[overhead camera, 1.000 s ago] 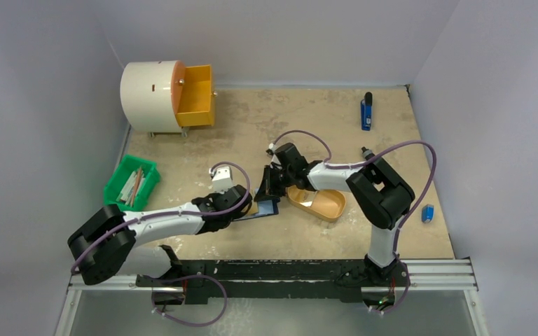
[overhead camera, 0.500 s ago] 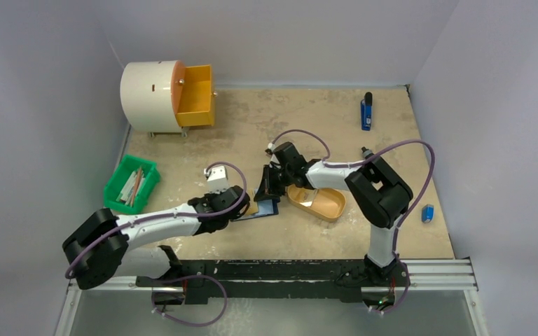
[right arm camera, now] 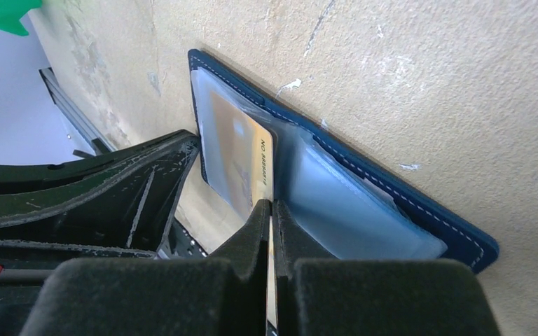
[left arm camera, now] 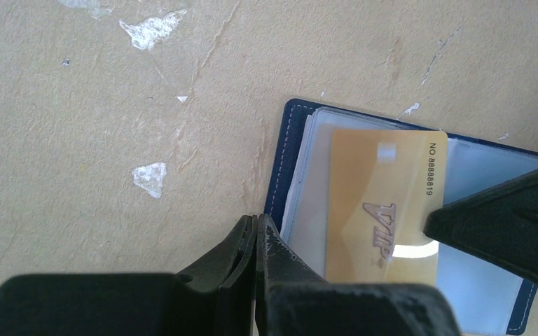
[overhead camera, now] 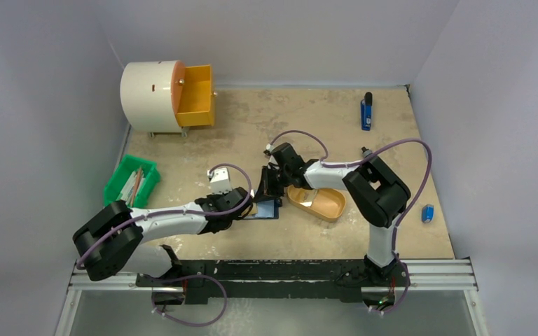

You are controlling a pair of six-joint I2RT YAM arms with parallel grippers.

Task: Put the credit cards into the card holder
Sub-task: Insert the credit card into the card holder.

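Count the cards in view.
2: a gold card on the open holder, its edge pinched in the right tool; a pale one, likely a card, in the tray. Others may be hidden.

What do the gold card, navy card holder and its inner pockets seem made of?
Gold card: likely plastic, glossy, with a glare band and printed lettering. Card holder: leather or imitation, matte navy, pale stitching along its edge. Inner pockets: probably clear plastic film, slightly shiny, blue backing showing through.

Card holder (overhead camera: 267,208) lies open at mid table (overhead camera: 322,126), a card (left arm camera: 382,210) on it; tray (overhead camera: 316,202) just right, bin (overhead camera: 131,183) far left, drum (overhead camera: 150,86) behind left.
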